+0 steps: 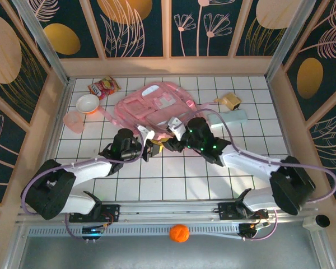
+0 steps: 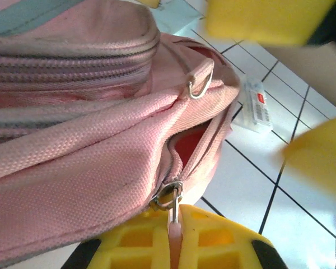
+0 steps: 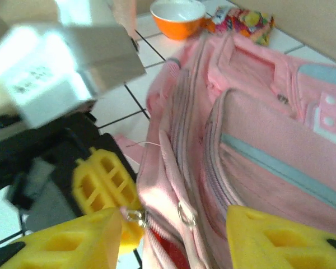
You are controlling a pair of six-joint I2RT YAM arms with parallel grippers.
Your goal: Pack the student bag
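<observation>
Surface: white tiled table, floral walls on three sides.
Bag: pink, lying flat at mid-table toward the back, long axis roughly crosswise. Its near edge meets both grippers.
Zip: on that near edge, partly undone, red lining showing in the gap.
Left gripper: clamped on the pink pull at the zip's end, arm reaching low and forward from its base.
Right gripper: fingers well apart, gripping nothing I can see, one on each side of the zip edge, just beside the left gripper.
Bearing: the bag lies ahead and to the right of the left arm's base, ahead and to the left of the right arm's. With the left arm busy on the pull, I judge the right arm is freer to work the mouth.
Loose stock: bowl, cup and packet back left, box right of the bag.
</observation>
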